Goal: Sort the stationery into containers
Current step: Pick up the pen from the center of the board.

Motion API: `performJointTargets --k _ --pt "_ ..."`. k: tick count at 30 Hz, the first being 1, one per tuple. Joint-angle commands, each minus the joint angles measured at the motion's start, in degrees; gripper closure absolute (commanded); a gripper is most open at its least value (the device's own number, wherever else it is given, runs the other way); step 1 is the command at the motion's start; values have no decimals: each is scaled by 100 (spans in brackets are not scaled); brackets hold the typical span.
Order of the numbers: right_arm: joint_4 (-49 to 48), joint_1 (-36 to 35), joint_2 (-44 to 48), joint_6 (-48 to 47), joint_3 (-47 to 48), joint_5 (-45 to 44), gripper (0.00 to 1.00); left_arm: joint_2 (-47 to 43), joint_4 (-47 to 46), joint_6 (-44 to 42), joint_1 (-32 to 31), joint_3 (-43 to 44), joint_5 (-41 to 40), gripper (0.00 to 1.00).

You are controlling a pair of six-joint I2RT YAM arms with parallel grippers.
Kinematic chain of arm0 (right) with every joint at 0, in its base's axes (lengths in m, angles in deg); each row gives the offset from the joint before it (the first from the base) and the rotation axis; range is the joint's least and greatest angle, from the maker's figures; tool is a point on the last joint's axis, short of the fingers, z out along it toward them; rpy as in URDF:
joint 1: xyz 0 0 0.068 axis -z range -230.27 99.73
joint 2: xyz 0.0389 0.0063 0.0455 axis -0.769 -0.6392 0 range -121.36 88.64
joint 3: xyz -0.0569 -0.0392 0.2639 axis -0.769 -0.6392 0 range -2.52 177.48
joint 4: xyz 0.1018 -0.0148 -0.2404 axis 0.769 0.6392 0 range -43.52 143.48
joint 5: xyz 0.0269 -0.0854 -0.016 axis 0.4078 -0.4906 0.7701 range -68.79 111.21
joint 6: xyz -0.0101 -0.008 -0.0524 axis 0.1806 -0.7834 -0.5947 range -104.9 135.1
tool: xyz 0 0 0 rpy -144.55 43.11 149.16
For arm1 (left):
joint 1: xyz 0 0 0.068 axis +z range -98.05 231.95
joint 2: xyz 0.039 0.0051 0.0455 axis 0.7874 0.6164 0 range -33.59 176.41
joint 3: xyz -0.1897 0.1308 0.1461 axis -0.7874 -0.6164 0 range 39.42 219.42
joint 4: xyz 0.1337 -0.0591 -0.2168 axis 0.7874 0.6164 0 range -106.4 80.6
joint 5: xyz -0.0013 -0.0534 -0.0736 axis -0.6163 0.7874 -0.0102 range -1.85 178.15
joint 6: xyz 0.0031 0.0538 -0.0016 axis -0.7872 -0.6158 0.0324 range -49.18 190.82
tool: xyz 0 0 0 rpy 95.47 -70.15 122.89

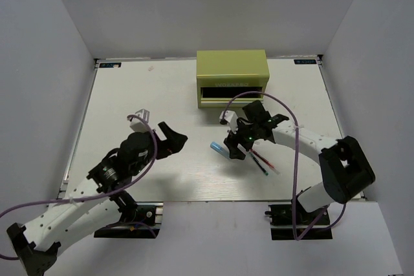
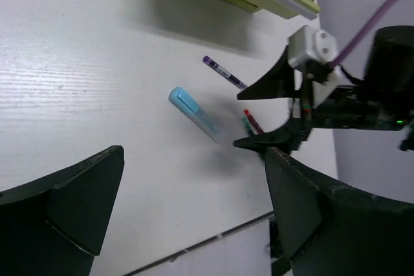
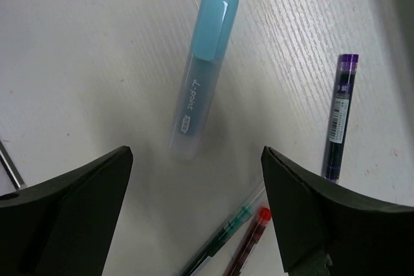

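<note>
Over on the left, the left gripper (image 1: 171, 138) hovers above bare tabletop (image 1: 129, 88), fingers (image 2: 65, 205) spread wide, holding nothing. Moving across, the blue marker (image 3: 200, 75) lies flat mid-tabletop. The right gripper (image 1: 231, 148) hangs right over it, fingers (image 3: 323, 218) apart on either side of its pale barrel. It looks light, rigid and smooth, so it could skid; I'd pinch across the barrel's middle. Just right lie the clear pen (image 3: 223, 237), red pen (image 3: 250, 242) and dark pen (image 3: 339, 117). Behind, the olive tool chest (image 1: 233, 69) seems to have a drawer out.
</note>
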Motion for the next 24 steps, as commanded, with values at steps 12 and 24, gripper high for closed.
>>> performJointTargets --k 12,24 --pt "-738 -917 -1029 888 606 -1347 26 -598 797 891 21 -199 -234 0" --pt "-1064 -1322 -1144 739 131 -2025 43 -413 682 891 21 -252 -286 0"
